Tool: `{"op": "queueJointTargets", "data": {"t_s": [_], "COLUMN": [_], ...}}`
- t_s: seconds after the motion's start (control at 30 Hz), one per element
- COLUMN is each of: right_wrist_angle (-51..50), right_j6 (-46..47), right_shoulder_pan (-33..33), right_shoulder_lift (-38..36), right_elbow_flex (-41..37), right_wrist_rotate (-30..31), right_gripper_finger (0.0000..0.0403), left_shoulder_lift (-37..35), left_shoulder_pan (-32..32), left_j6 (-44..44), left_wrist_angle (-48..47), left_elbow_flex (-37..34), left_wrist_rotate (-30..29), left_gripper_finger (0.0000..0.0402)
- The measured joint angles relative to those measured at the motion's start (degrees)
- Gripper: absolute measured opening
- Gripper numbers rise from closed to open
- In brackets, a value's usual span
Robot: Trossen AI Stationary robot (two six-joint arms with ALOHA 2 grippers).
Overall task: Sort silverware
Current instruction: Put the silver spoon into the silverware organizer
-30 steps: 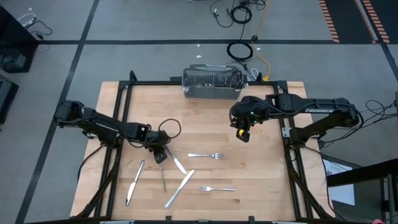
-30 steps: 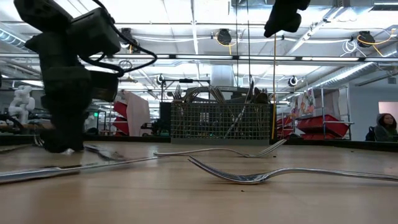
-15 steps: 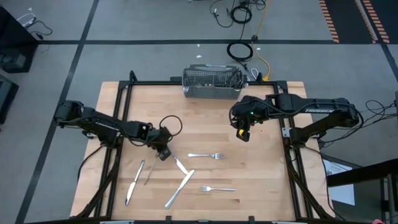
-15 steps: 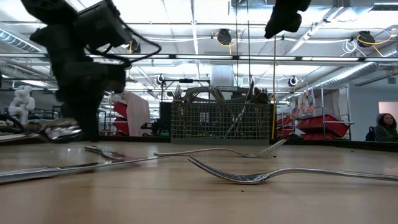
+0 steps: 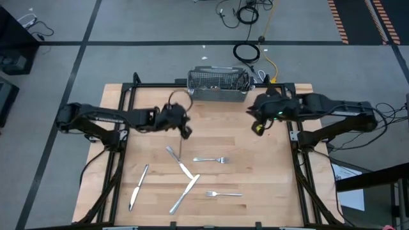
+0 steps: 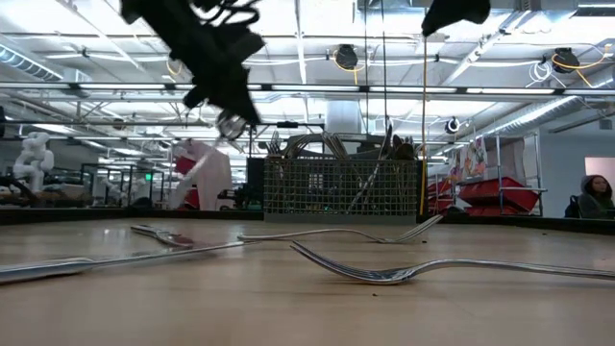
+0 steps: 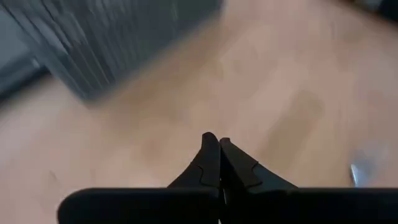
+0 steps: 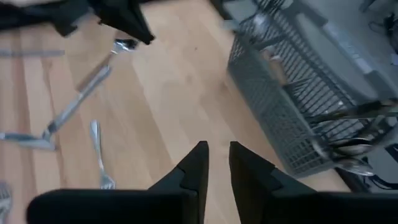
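My left gripper (image 5: 185, 132) is raised above the table, left of centre and in front of the grey wire-mesh basket (image 5: 217, 86). It is shut on one slim silver piece (image 6: 197, 173), seen from across the table in the right wrist view (image 8: 87, 84). Other silverware lies flat on the wood: two forks (image 5: 211, 160) (image 5: 224, 193) and knives (image 5: 138, 186) (image 5: 184, 193). More silverware stands in the basket (image 6: 341, 187). My right gripper (image 5: 259, 128) hovers nearly closed and empty, high near the basket's right end (image 8: 217, 158). My left gripper pinches the silver piece between its two fingers close to one end (image 6: 229, 123). The fingers come slanting down from above. The piece is lifted clear of the table and hangs tilted below the fingers, its long free part (image 8: 59, 118) pointing down toward the wood.
The basket stands at the table's far edge, middle. A black frame (image 5: 128, 96) runs along the table's sides. Bare wood lies between the basket and the loose pieces. Cables lie on the floor beyond the table, and a person (image 6: 596, 197) sits far off in the room.
My left gripper has risen from the table and swung toward the far edge and the basket, taking a slim piece from the near-left pile with it. That piece lay flat and now hangs clear of the wood. My right gripper has shifted slightly toward the table's far right.
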Motion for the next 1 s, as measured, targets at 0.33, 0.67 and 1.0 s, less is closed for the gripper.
{"op": "queueJointTargets", "data": {"t_s": [0.33,0.67,1.0], "right_wrist_angle": [-1.9,-3.6,-5.5], "right_j6": [1.2,1.2,1.9], "right_shoulder_pan": [0.0,0.0,0.0], "right_shoulder_lift": [-7.6,-9.4,-10.3], "right_elbow_flex": [0.0,0.0,0.0], "right_wrist_rotate": [4.3,5.8,6.0], "right_gripper_finger": [0.0009,0.0001,0.0001], "left_shoulder_lift": [1.5,18.0,35.3], "left_shoulder_pan": [11.9,17.5,17.5], "left_j6": [13.4,28.3,36.7], "left_wrist_angle": [25.4,39.1,41.2], "left_elbow_flex": [6.6,25.1,48.0], "left_wrist_rotate": [-4.4,1.2,1.4], "left_gripper_finger": [0.0,0.0,0.0]}}
